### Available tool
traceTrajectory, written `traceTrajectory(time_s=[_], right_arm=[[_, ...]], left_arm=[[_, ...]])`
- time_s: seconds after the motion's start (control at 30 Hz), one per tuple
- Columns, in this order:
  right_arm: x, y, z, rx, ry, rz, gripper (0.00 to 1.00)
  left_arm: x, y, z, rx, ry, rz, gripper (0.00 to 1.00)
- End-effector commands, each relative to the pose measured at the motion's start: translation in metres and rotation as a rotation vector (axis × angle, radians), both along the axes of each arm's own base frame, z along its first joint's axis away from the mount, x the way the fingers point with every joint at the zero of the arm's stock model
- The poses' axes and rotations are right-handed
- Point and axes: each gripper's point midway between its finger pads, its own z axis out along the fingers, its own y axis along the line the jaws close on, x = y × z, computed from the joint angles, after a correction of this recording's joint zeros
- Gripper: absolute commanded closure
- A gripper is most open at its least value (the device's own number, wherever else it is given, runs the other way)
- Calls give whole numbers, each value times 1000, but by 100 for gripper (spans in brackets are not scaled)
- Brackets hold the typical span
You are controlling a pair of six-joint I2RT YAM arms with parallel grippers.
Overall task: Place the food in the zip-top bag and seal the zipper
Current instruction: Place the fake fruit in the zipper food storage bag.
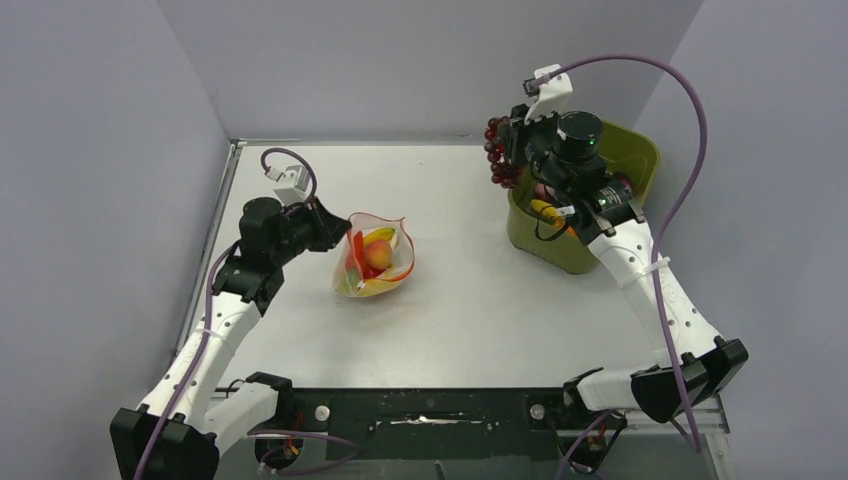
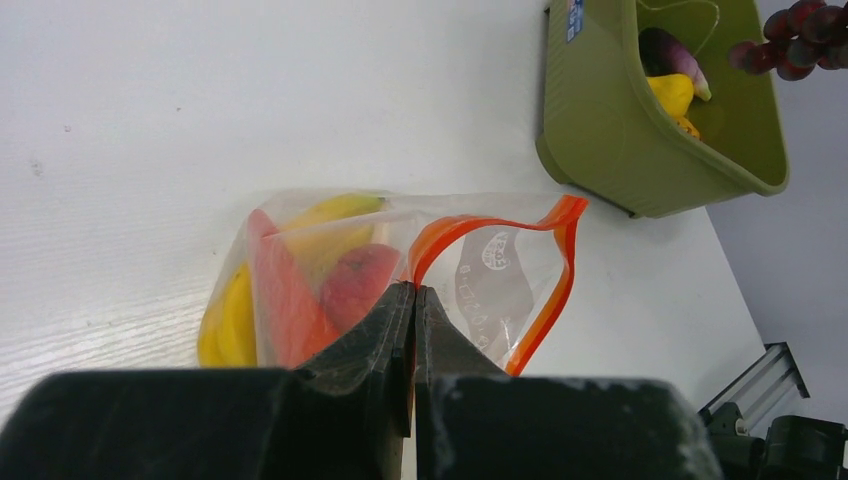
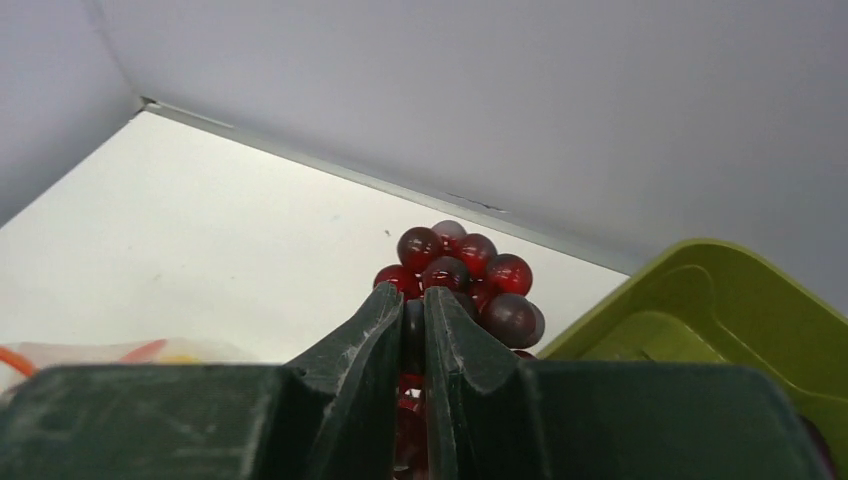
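While left hand pinches the clear zip-top bag, right hand pinches glossy grapes.

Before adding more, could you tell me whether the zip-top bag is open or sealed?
Open: on the zip-top bag, the zipper gapes in a loop, one side pinched by the left claw.

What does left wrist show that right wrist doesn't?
Left wrist only: left gripper shut on the bag edge, zipper open, bananas and red fruit inside; eggplant in the bin. Right wrist only: right gripper shut on the grapes, and the table meeting the wall. Both: grapes, bin, a bit of the bag, table.
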Motion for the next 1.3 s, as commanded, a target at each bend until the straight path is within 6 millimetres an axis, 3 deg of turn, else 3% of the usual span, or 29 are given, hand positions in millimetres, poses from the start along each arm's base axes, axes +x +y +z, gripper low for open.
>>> traceTrajectory(time_s=[0.0, 0.73, 1.07, 1.27], right_arm=[[-26, 27, 46, 113, -120, 136, 97], [-92, 133, 59, 344, -134, 619, 98], [-112, 184, 38, 445, -53, 784, 98], [-122, 210, 12, 462, 26, 839, 99]], left_arm=[[13, 7, 33, 5, -100, 27, 100], [17, 2, 39, -137, -25, -30, 100], [11, -3, 46, -208, -3, -114, 100], [9, 3, 45, -201, -12, -101, 100]])
